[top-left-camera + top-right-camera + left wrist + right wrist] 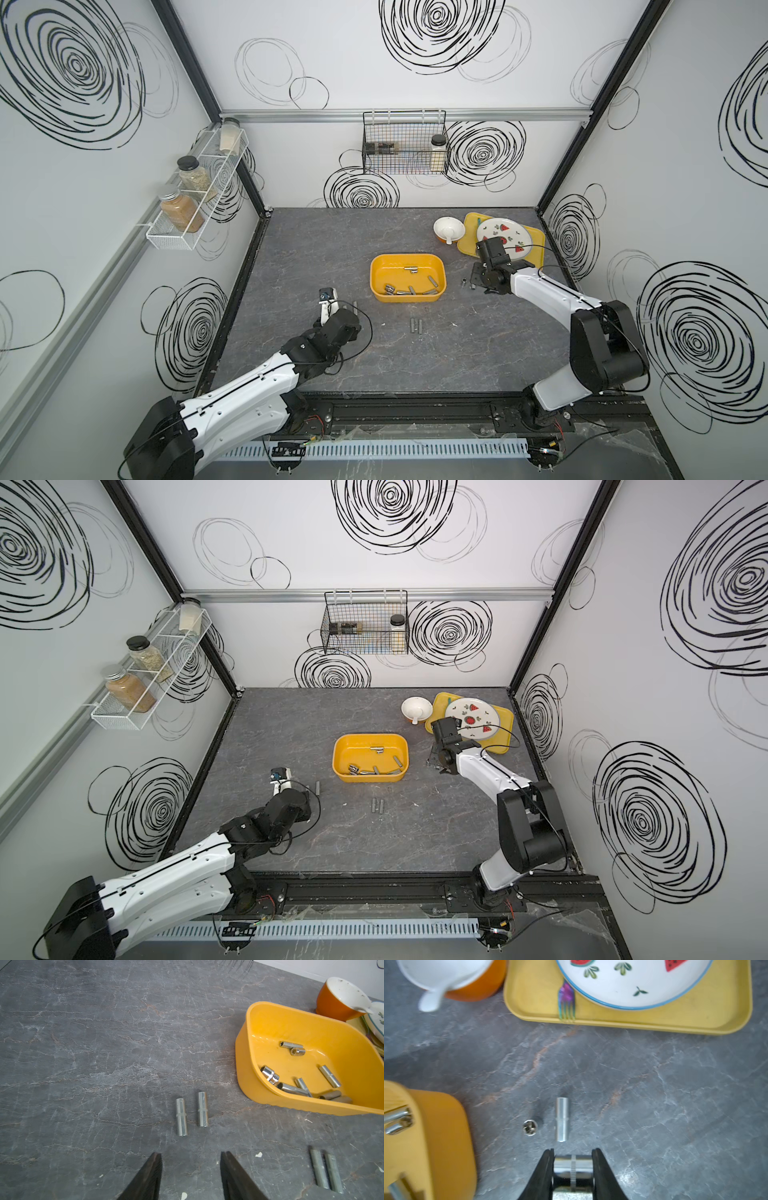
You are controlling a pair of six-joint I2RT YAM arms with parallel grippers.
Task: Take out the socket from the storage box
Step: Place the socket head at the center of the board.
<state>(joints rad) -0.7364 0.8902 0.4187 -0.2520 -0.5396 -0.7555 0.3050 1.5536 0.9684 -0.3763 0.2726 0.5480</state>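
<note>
Two sockets (181, 1116) side by side just ahead of the left gripper (191, 1155), jaws apart and empty, storage box (405, 297) further out with more sockets inside, right gripper (573, 1152) beside it clamped on a socket (572, 1164) outside the box, bowl (449, 229) and yellow tray (536, 245) with plate (505, 232) at the back

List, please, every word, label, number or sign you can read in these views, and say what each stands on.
No text can be read.
Sockets in the storage box: no size marks legible.
Jars in the white rack, dark item in the wire basket: too small and blurred.
Plate: watermelon pictures only, no words.
</note>
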